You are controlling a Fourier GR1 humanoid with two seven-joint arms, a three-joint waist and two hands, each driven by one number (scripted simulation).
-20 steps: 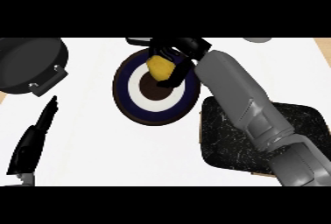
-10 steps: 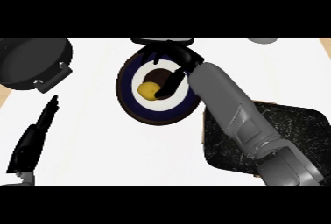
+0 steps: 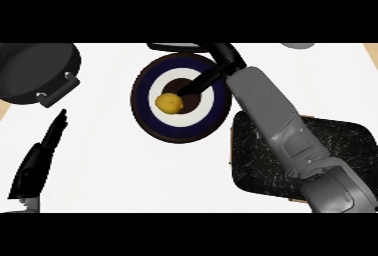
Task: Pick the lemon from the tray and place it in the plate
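Note:
The yellow lemon (image 3: 169, 102) lies on the round plate (image 3: 150, 121), which has a dark blue rim, a white ring and a brown centre. It sits a little left of the plate's middle. My right hand (image 3: 218, 59) is over the plate's far right edge, open; one dark finger (image 3: 195, 87) stretches down towards the lemon and ends just beside it. The grey right forearm runs from there across the dark speckled tray (image 3: 255, 162) at the lower right. My left hand (image 3: 38, 159) rests open at the left, fingers straight.
A black pan (image 3: 31, 70) with a short handle sits at the far left corner of the white counter. A small grey object (image 3: 297, 46) shows at the far right edge. Wooden edges show at the far left and far right.
The lemon, held above the plate a second ago, now lies on the plate. My right hand has opened and drawn back towards the plate's far right edge. The left hand has not moved.

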